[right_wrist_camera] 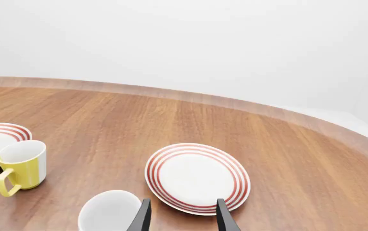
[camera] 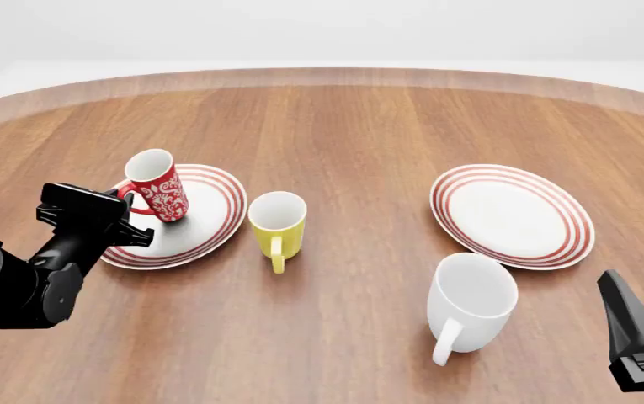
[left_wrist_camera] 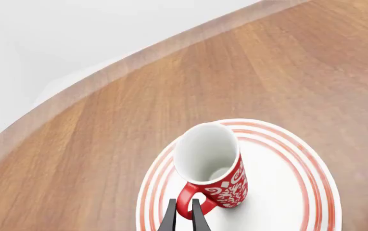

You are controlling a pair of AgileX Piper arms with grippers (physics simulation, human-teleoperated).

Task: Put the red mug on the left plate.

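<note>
red mug [camera: 157, 184]: sitting on the left plate [camera: 204, 220], tilted, mouth leaning away from the yellow mug [camera: 277, 225]; whether its base is resting flat, can't tell.
left tool [left_wrist_camera: 184, 215]: pinching the red mug's loop handle, fingers [left_wrist_camera: 170, 219] nearly together around it; arm reaching in from the side of the left plate away from the yellow mug.
left plate: lying flat on the bench [camera: 344, 126], just beside the yellow mug.
yellow mug: standing upright, handle pointing toward the arms' side of the bench.
white mug [camera: 470, 303]: standing on the bench at the right plate's [camera: 510, 215] near side, close to its rim, well apart from the left plate.
right tool [right_wrist_camera: 182, 215]: fingers standing spread, gripping nothing, hovering short of the right plate's near rim.
</note>
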